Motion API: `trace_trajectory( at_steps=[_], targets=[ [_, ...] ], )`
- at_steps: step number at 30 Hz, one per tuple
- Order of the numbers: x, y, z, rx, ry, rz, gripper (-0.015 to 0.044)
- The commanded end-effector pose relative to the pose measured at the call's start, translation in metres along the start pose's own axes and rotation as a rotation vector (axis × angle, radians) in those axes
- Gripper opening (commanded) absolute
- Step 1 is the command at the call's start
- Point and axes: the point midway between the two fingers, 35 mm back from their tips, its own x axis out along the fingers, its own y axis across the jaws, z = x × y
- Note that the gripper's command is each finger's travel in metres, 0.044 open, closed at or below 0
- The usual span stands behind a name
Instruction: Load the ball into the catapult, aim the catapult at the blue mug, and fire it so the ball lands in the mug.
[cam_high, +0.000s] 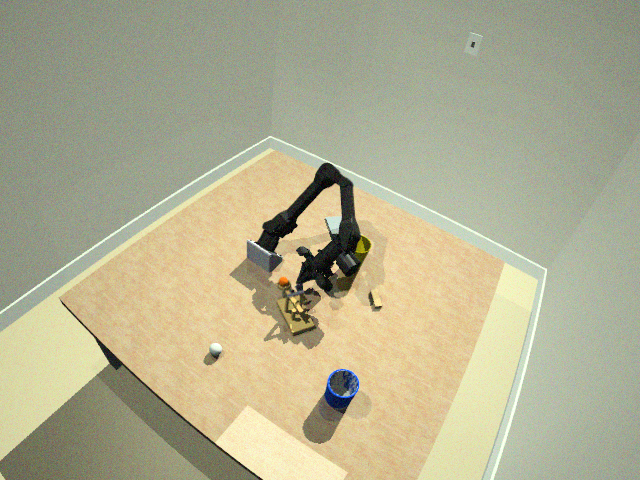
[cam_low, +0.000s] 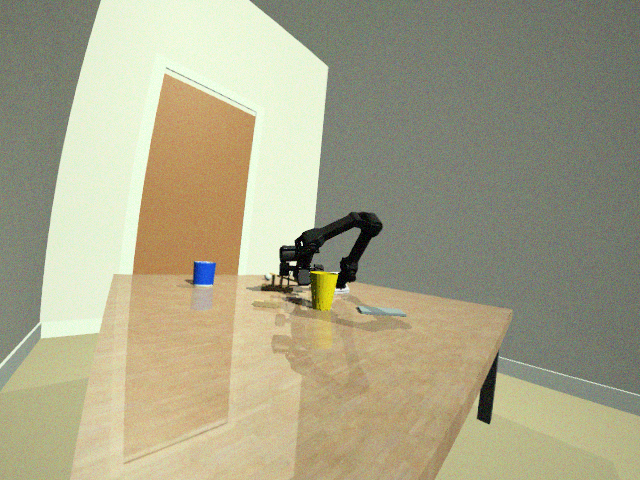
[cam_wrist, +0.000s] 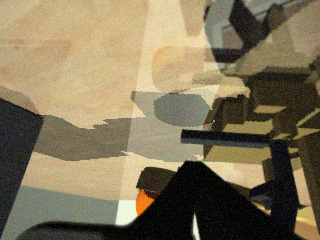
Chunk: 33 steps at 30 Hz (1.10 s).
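The orange ball (cam_high: 283, 281) (cam_wrist: 143, 203) sits in the cup at the end of the catapult's throwing arm, on the side away from the mug; in the wrist view it is partly hidden by the fingers. The catapult (cam_high: 302, 328) (cam_low: 276, 288) stands on the table with its wooden base pointing roughly toward the lower right in the top view. The blue mug (cam_high: 339, 398) (cam_low: 204, 273) stands upright beyond the catapult's front. My gripper (cam_high: 299, 287) (cam_wrist: 192, 169) is shut and empty, low beside the dark crossbar (cam_wrist: 225, 136) and the throwing arm. Whether it touches them is unclear.
A yellow cup (cam_high: 362, 252) (cam_low: 323, 292) stands near the forearm. A wooden block (cam_high: 375, 298) (cam_low: 265, 303), a white ball (cam_high: 215, 349), a blue-grey slab (cam_high: 332, 224) (cam_low: 381, 311) and a grey wedge (cam_high: 262, 256) by the arm's base are also in view.
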Motion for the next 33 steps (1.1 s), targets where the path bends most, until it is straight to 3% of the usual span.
trace_trajectory(
  at_steps=[1, 16, 25, 28, 29, 33],
  targets=[
    [0.007, 0.003, 0.006, 0.002, -0.001, 0.009, 0.0],
    [0.025, 0.006, 0.025, 0.002, -0.002, 0.011, 0.0],
    [-0.097, 0.002, -0.017, -0.001, 0.001, -0.003, 0.0],
    [-0.106, 0.005, -0.022, -0.001, 0.001, -0.004, 0.0],
    [-0.087, -0.003, -0.013, 0.014, -0.006, -0.013, 0.0026],
    [-0.091, -0.021, -0.015, 0.117, -0.049, -0.033, 0.0131]
  ],
)
